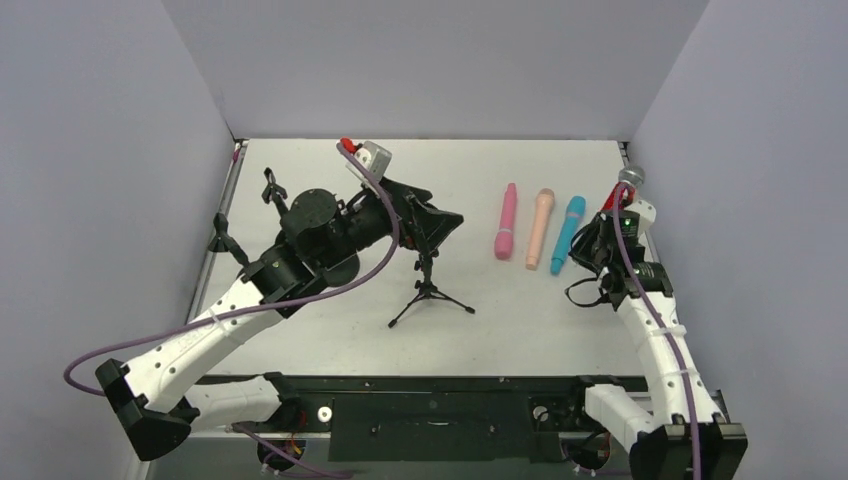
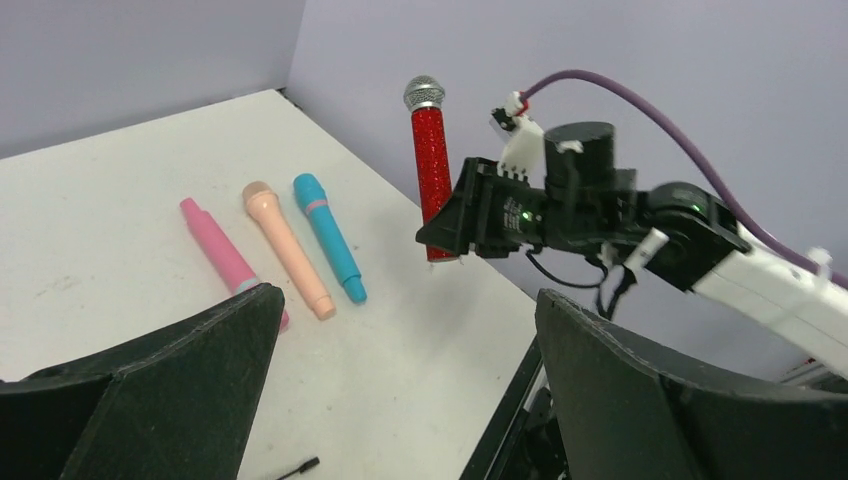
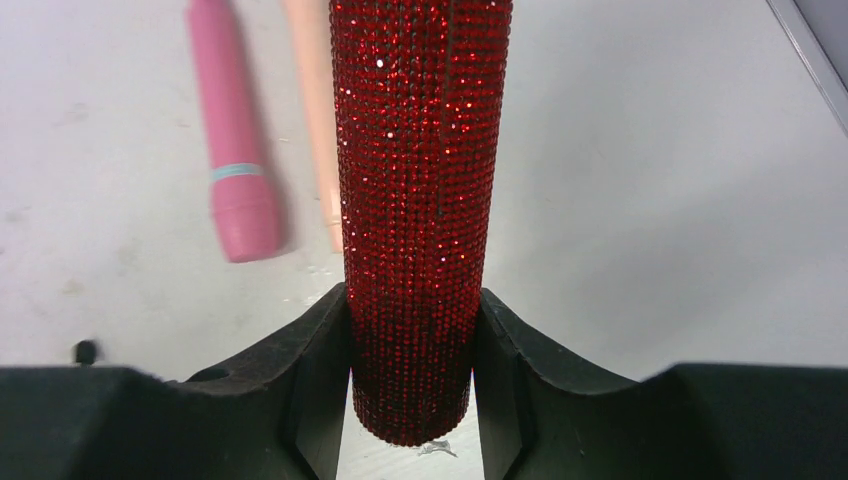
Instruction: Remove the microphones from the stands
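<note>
Red glitter microphone point(image 1: 611, 203) is off the stand point(image 1: 429, 287) and held by the right gripper point(image 1: 597, 240) near the right edge of the table point(image 1: 520, 315). Right wrist view: both black fingers point(image 3: 310, 370) are pressed against the lower end of the red barrel, 1 on each side, and the butt shows just below them. The grip is firm and the microphone stands roughly upright. Its silver mesh head is on top in the left wrist view, where the base hangs clear above the white surface.

Left gripper point(image 1: 441, 222) is spread wide with nothing between its fingers point(image 2: 180, 380). In the top view it sits over the upper part of the stand. Cannot tell from that angle whether it touches the stand.

The stand is a black tripod, upright near mid-table with 3 legs splayed. It is well apart from the red microphone.

3 other microphones lie flat on the table between the stand and the right gripper, side by side and nearly parallel:
- pink microphone point(image 1: 505, 233), nearest the stand
- peach microphone point(image 1: 540, 228), in the middle
- blue microphone point(image 1: 568, 235), nearest the right gripper

Right wrist view shows the pink and peach ones lying behind the held barrel, to its left. A second small black stand point(image 1: 227, 241) is close to the left wall, beyond the left arm.
</note>
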